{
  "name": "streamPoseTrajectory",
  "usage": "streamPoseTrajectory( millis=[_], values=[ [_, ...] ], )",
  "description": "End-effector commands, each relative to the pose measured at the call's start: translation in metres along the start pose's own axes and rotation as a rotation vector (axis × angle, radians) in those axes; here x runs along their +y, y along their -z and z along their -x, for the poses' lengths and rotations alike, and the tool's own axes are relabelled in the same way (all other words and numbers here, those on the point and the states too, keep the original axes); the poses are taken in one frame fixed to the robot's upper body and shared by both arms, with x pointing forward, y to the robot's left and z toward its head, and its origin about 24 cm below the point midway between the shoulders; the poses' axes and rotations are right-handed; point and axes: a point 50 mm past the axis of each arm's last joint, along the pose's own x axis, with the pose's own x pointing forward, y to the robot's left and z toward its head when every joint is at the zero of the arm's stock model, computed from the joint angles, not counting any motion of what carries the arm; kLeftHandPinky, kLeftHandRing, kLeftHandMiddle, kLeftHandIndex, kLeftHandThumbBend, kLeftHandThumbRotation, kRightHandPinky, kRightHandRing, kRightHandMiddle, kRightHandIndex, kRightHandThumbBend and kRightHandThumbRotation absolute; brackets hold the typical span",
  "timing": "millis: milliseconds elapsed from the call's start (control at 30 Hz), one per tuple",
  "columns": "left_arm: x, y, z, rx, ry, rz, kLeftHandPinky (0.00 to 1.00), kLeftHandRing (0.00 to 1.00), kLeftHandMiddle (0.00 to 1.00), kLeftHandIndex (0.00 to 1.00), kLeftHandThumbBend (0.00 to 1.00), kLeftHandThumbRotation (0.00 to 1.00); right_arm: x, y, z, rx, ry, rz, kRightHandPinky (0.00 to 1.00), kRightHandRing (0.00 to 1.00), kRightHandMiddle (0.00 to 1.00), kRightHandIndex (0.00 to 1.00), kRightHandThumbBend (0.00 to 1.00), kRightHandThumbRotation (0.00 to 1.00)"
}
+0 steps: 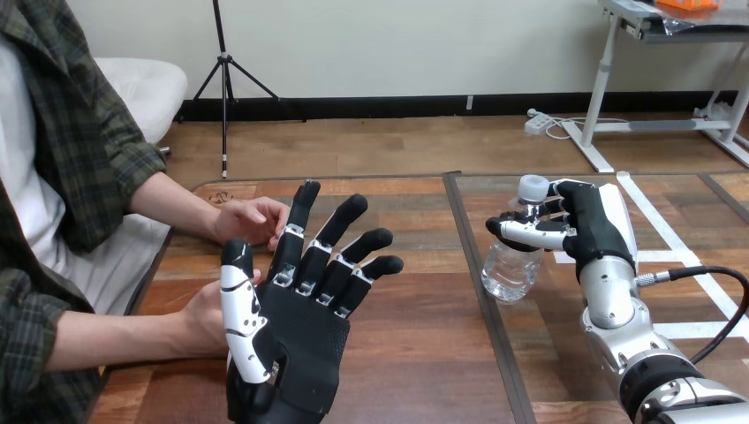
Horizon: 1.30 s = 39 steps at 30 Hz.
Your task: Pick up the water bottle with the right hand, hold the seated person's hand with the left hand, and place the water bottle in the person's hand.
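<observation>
both hands show: the right hand [590,231] curls its fingers round the upright water bottle [512,265] at the table's [424,336] right; the left hand [296,327] is spread wide, just beside the person's nearer hand [205,320].

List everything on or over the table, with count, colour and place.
bottle: one, clear with a white cap, upright over the table's right half, gripped near its top.
table: one, brown wood, across the view.
tape: several strips, white, on the table's right part.
person's hands: two, at the table's left; the far one rests at the table's edge, the near one lies behind the left robot hand's thumb, contact unclear.
left robot hand: one, black and white, raised at left, fingers straight and spread, holding nothing.
right robot hand: one, black and white, at right, fingers curled round the bottle.
</observation>
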Motion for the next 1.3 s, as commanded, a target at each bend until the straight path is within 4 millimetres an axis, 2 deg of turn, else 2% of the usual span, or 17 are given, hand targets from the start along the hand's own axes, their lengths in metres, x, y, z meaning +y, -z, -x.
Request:
streamPoseTrajectory(
  millis=[0, 1267],
  values=[
    [-0.0158, 0.0090, 0.0080, -0.070, -0.057, 0.083, 0.62, 0.70, 0.81, 0.99, 0.54, 1.00, -0.0093, -0.0224, -0.0071, -0.089, 0.047, -0.021, 0.45, 0.49, 0.55, 0.57, 0.71, 0.00],
    [-0.0157, 0.0084, 0.0093, -0.071, -0.061, 0.086, 0.62, 0.69, 0.80, 0.98, 0.54, 1.00, -0.0080, -0.0158, -0.0031, -0.108, 0.054, -0.002, 0.43, 0.48, 0.53, 0.55, 0.75, 0.00]
  ],
)
